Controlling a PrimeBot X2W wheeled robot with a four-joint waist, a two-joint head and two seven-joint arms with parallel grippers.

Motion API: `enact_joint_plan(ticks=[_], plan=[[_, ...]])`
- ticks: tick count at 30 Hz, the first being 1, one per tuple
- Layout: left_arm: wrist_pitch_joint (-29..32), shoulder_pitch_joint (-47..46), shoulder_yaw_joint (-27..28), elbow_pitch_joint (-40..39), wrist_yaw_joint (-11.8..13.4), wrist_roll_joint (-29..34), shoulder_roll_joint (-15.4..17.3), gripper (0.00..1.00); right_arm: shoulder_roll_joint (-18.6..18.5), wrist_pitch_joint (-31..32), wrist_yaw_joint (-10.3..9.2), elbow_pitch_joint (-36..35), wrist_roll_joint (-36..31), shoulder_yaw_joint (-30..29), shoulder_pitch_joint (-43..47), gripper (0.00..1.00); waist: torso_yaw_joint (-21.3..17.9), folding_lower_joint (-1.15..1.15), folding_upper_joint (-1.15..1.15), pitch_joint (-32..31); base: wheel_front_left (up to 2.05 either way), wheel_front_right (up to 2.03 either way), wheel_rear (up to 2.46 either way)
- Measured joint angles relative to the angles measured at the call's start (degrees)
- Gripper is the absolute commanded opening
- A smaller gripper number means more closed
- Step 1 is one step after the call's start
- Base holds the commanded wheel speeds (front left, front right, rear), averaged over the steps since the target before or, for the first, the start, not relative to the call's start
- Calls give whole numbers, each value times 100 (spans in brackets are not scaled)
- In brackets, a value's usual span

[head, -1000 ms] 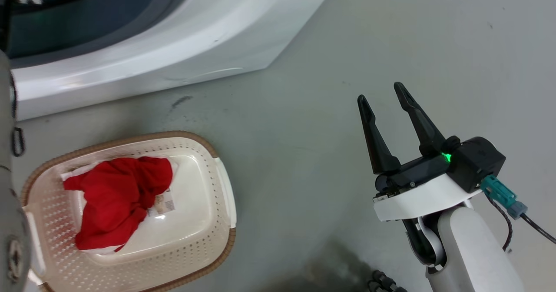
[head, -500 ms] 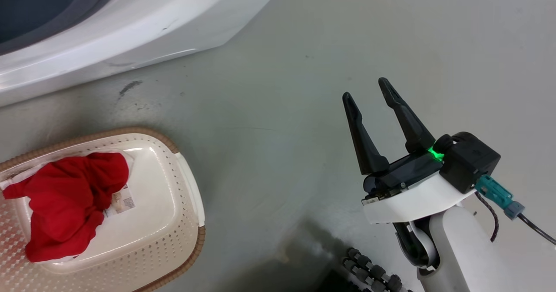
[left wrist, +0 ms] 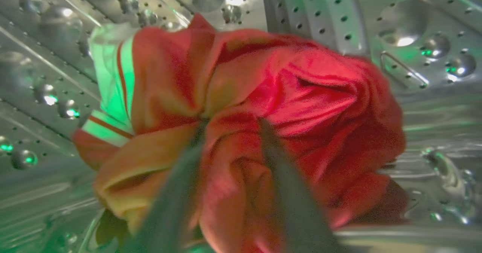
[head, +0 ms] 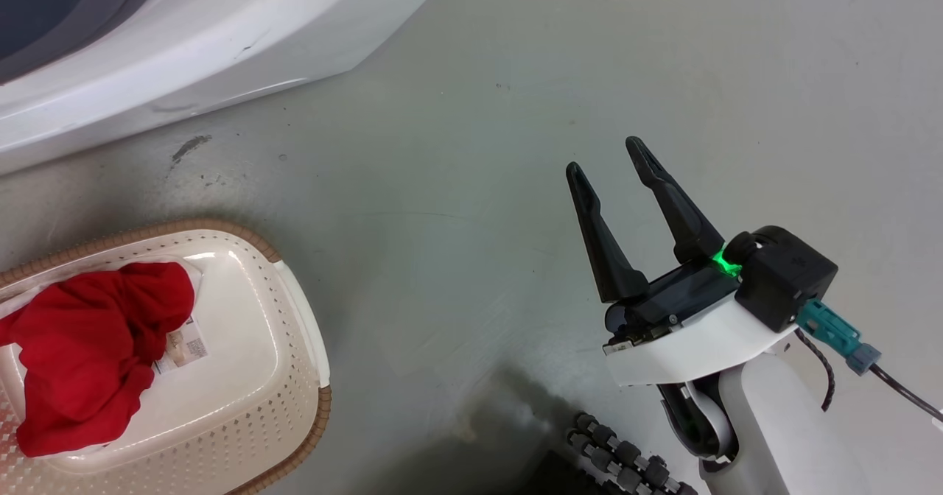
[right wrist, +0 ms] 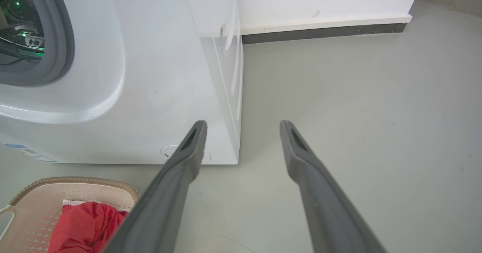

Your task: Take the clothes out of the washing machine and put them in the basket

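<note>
The head camera has swung right, so the washing machine (head: pixel 221 46) and the basket (head: pixel 184 226) sit further left in its view though neither has moved, and a red garment (head: pixel 81 355) already lies at the basket's left end. The right gripper (head: pixel 603 155) still hangs idle over the floor (head: pixel 479 185), fingers wide and empty. Inside the drum (left wrist: pixel 312 16) the left gripper (left wrist: pixel 231 125) has its fingers narrowed onto a fold of the red bundle (left wrist: pixel 320 95), seemingly gripping it, so I judge the task about half done.
</note>
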Motion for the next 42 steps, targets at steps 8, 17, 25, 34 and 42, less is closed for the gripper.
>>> enact_joint_plan(ticks=[8,17,25,34,42], plan=[[-888,453,65,-662,357,-114,76,0,0,0,0,44,-9,-12,-9,100,69,0,0,-120,0,0,0],[-2982,1377,210,-1240,916,-280,-70,0,2,-1,0,154,-205,-113,-66,100,239,0,0,-538,0,0,0],[-4213,2213,420,-954,1032,-673,-382,0,2,-2,0,352,-407,-253,76,100,399,0,0,-1146,0,0,0],[-5146,2975,505,-387,809,-1054,-832,0,2,-1,0,608,-617,-421,387,100,653,-1,0,-1982,0,0,0],[-5603,3395,572,-99,524,-1271,-1018,0,2,10,0,715,-726,-560,645,100,921,-1,0,-2576,0,0,0]])
